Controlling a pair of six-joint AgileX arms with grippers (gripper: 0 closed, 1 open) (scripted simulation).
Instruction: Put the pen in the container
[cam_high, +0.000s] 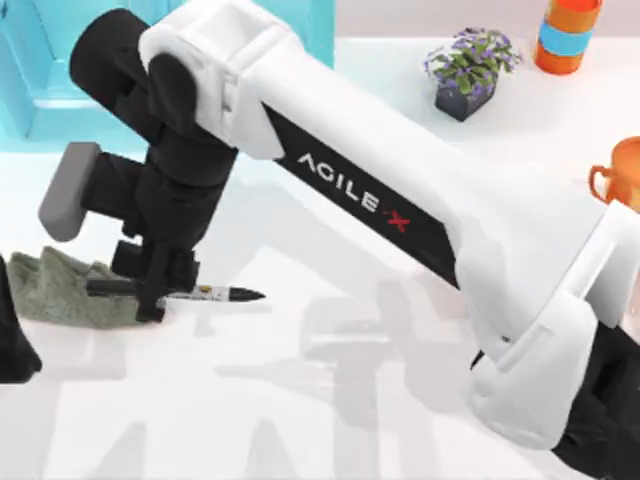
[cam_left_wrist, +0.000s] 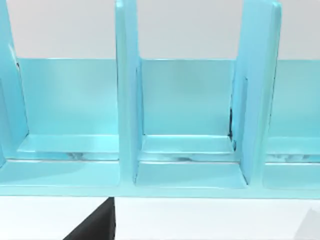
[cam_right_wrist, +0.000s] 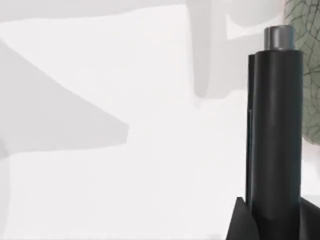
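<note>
Turquoise container (cam_left_wrist: 190, 150) compartments bare; right gripper (cam_high: 152, 290) apparently pinches pen (cam_high: 215, 294).

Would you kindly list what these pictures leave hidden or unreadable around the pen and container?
- Pen: top view, the right gripper covers its barrel's middle; whether the jaws touch it is hidden.
- Pen's printed marks: top view, too small to read.
- Container: top view, right arm and edge cut it off.
- Cloth: top view, gripper hides its right end.
</note>
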